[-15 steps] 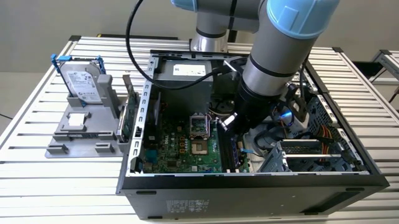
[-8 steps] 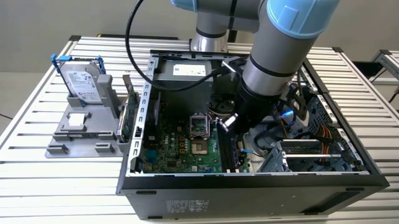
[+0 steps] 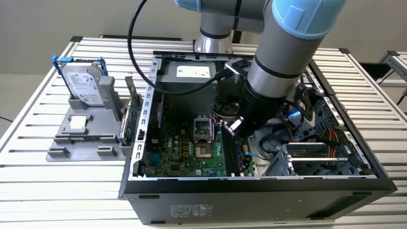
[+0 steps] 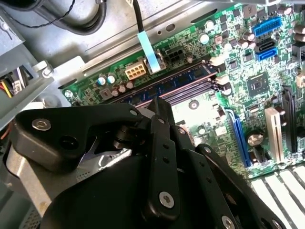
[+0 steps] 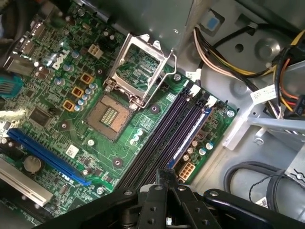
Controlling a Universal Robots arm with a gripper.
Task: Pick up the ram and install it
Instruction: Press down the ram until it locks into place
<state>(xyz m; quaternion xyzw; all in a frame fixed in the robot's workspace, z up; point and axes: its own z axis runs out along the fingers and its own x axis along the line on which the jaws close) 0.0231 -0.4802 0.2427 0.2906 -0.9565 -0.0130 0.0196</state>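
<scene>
i am down inside the computer case, with my gripper over the bank of memory slots beside the open cpu socket. my fingers are drawn together to a narrow close, and i can see nothing pinched between them.

the ram seems to lie in the slot nearest the board's edge, a dark bluish strip with chips running along the bank. my fingertips cover the near end of it in both wrist views, so i cannot tell whether i touch it or whether it is fully home.

i judge the step in hand to be the seating press. to do it well, i want my closed tips centred over the stick's top edge, not over the empty neighbouring slots, and my push straight down into the motherboard with no lean along the slot. the white latches at the far end are the sign to watch: they should stand snug against the stick's notches. a tilted push risks one end seated and the other riding high. the cable bundle lies just beside the slots' far end, so i must stay off it.
</scene>
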